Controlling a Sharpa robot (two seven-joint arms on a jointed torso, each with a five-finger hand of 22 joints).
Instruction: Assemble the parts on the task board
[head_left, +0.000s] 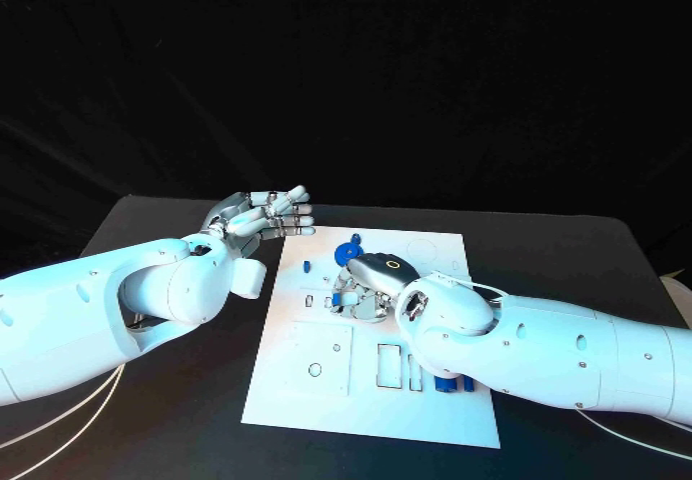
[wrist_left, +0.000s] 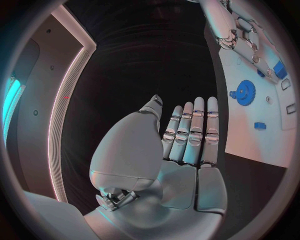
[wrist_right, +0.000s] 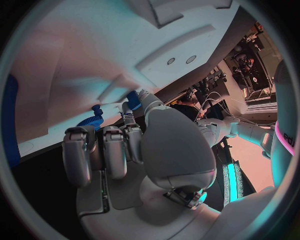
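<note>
Two hands are in play, and only one is working. My right hand (head_left: 372, 285) sits low over the middle of the task board (head_left: 325, 395), fingers curled down among the parts; I cannot tell whether it is pinching one or just pressing. A blue gear (head_left: 349, 250) lies on the board just beyond it, a small blue peg (head_left: 306, 266) nearby, and more blue pieces (head_left: 454, 383) sit at the board's near right, partly under my forearm. My left hand (head_left: 263, 216) hovers off the board's far-left corner, fingers straight, side by side, holding nothing. My worry is that the right forearm could sweep those near pieces away, or the curled fingers could knock the gear as I lift.
</note>
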